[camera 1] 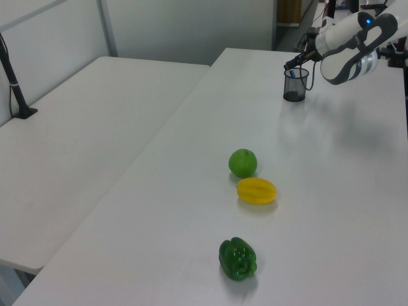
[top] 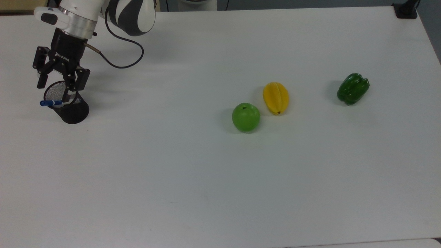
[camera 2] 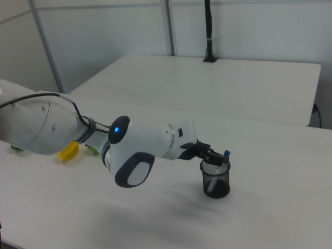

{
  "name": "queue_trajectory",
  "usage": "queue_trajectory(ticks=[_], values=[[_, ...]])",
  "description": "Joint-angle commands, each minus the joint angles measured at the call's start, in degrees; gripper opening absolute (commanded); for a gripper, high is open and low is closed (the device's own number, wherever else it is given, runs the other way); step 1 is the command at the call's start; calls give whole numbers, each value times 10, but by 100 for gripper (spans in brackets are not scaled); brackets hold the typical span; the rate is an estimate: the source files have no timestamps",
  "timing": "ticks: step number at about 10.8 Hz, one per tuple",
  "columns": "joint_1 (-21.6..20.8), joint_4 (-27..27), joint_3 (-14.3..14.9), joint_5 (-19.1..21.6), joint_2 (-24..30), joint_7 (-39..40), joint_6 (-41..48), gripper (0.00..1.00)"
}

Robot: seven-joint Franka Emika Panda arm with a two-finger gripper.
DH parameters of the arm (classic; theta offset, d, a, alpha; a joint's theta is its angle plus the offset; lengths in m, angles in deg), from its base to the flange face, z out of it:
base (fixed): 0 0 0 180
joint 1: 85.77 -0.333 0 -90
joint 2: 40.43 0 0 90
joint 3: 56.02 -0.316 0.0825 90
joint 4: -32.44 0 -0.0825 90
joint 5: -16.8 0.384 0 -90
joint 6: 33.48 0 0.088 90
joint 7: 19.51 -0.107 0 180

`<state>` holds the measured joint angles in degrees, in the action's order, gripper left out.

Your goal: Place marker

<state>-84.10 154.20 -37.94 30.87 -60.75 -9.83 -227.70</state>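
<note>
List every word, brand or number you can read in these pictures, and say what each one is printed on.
"ROBOTIQ": white letters on the black body of the gripper, read in the top view.
The marker, resting in the black mesh cup, shows no print that can be read.
No other text is legible on the table or the fruit.

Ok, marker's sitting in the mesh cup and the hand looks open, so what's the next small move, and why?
Probably lift the hand straight up and away. Its fingers are spread open just above the black mesh cup, and the marker rests in the cup, blue cap leaning out over the rim, free of the fingers. A vertical exit seems least likely to knock the cap or tip the cup.
</note>
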Motion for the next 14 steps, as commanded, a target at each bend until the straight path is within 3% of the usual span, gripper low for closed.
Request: queue_trajectory(ticks=[1,2,6,10,14], values=[[-3,4,0,13,23,8,6,100],[-2,-6,0,13,41,3,51,100],[5,-147,7,13,131,-29,504,100],[-4,-243,-6,11,187,-157,780,100],[-2,-318,-86,-2,204,-210,945,100]])
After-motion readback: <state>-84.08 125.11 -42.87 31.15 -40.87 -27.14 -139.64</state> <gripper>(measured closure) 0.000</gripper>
